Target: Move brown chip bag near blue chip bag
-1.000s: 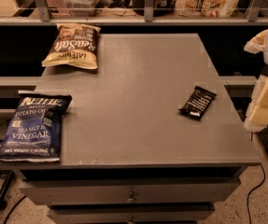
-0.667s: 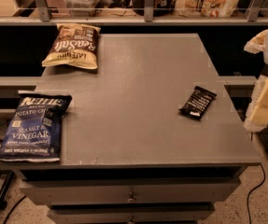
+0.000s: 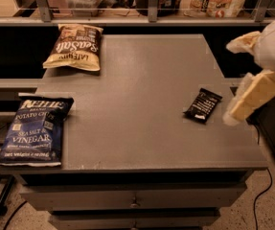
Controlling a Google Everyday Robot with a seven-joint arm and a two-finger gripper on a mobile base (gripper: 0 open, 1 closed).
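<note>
The brown chip bag with white "Sea Salt" lettering lies flat at the far left corner of the grey table. The blue chip bag with "Kettle" and "Sea Salt & Vinegar" lettering lies flat at the near left edge, well apart from the brown one. My gripper hangs over the table's right edge, far from both bags. It is open and empty, with its pale fingers spread apart.
A small black snack-bar wrapper lies on the right part of the table, just left of my gripper. A shelf with a metal rail and several containers runs behind the table. Drawers sit below the front edge.
</note>
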